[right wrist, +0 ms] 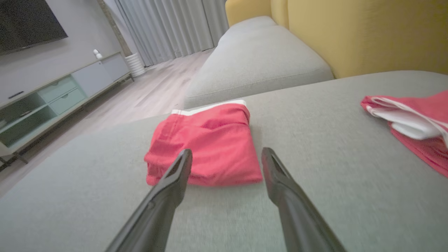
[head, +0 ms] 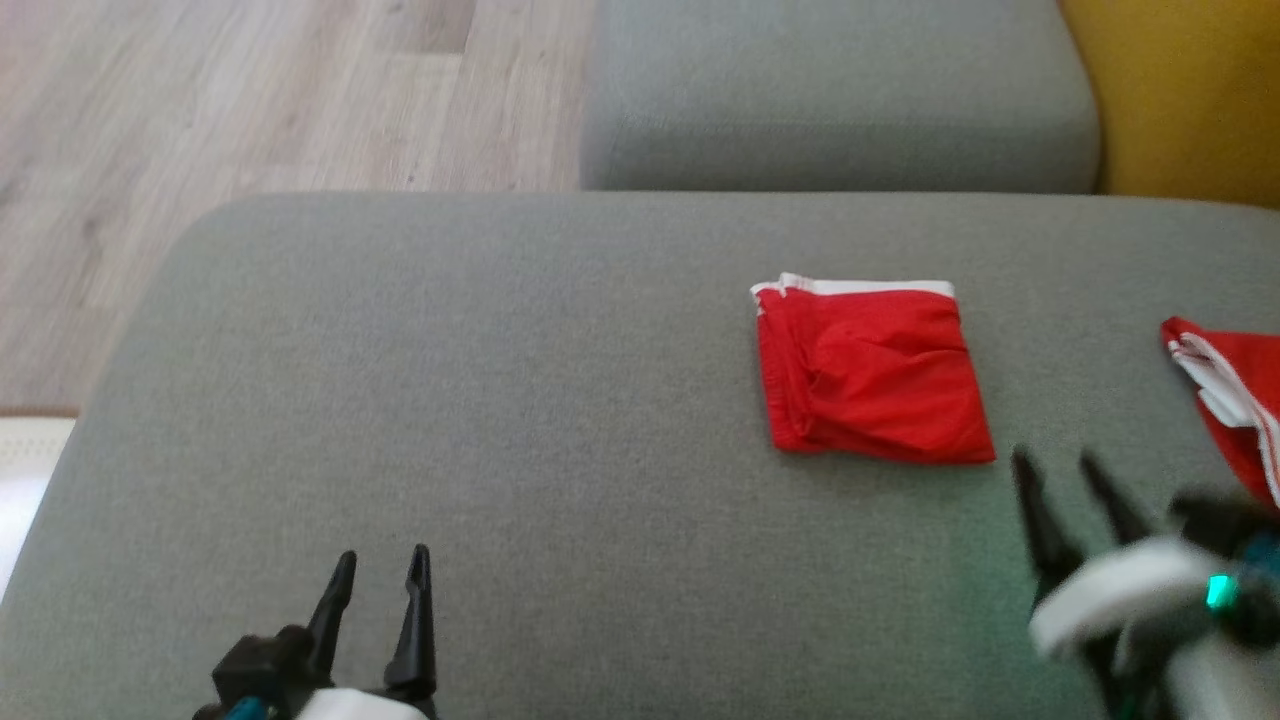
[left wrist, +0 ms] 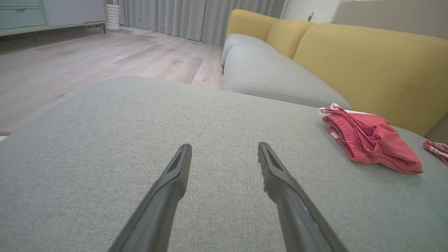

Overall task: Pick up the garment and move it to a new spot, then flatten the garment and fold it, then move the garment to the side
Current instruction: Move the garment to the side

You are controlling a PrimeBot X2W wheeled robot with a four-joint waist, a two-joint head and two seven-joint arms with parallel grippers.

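1. The left gripper (head: 382,552) is over bare cushion, its jaws spread and empty. The right gripper (head: 1054,457), also spread and empty, is just short of the shorts' near edge.
2. The folded red shorts (head: 872,375) lie right of centre in a thin, creased, squarish stack, white waistband farthest away. Pinching only the top layer would likely undo the fold.
3. The coarse-woven grey cushion (head: 500,400) could drag and bunch them. A second red-and-white garment (head: 1235,390) lies near on the right.
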